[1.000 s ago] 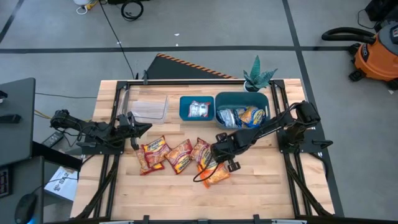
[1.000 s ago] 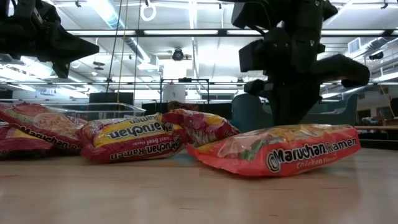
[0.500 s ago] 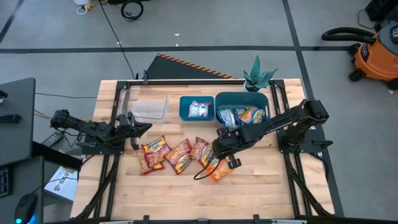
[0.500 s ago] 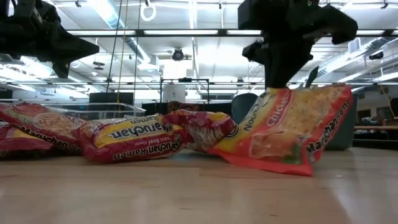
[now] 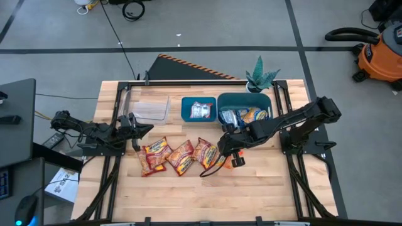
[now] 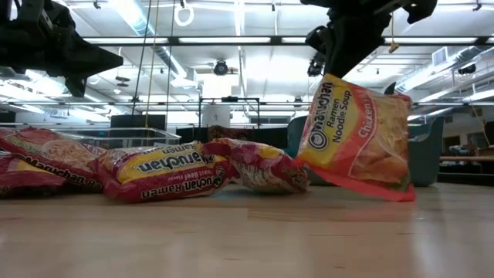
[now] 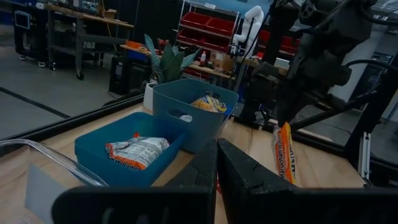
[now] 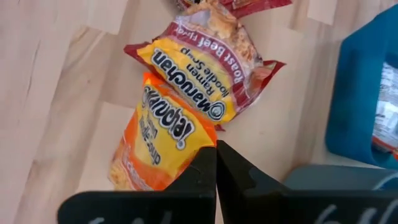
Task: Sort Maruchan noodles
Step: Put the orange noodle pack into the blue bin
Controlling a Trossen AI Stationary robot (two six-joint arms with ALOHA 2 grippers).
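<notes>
My right gripper [image 5: 230, 154] is shut on an orange Maruchan packet [image 6: 359, 139], which hangs over the middle of the table, just near of the large teal bin [image 5: 245, 100]. Four red packets [image 5: 181, 156] lie on the wood to its left; the closest one [image 8: 199, 74] is right beside the orange packet. The small teal bin [image 5: 186, 110] holds an orange-and-white packet [image 5: 201, 111]. The large bin holds several packets [image 5: 246, 117]. My left gripper [image 5: 135, 123] is shut and waits near the table's left edge, by the clear tray [image 5: 151, 108]. My right gripper pinches the orange packet between its two fingers at the top edge [image 8: 208, 140], coming from above and pointing down. The packet hangs below the fingers, tilted. Its lower edge [image 6: 370, 188] is lifted clear of the table.
A potted plant [image 5: 259, 76] stands at the far edge behind the large bin. Bare wood lies along the near edge [image 5: 251, 194] and on the right side of the table. Dark frame rails run along both sides.
My right gripper has risen and moved slightly toward the table's right, carrying the orange packet. The packet lay flat a second ago, then tipped up with one end still on the wood, and now hangs clear of the table.
</notes>
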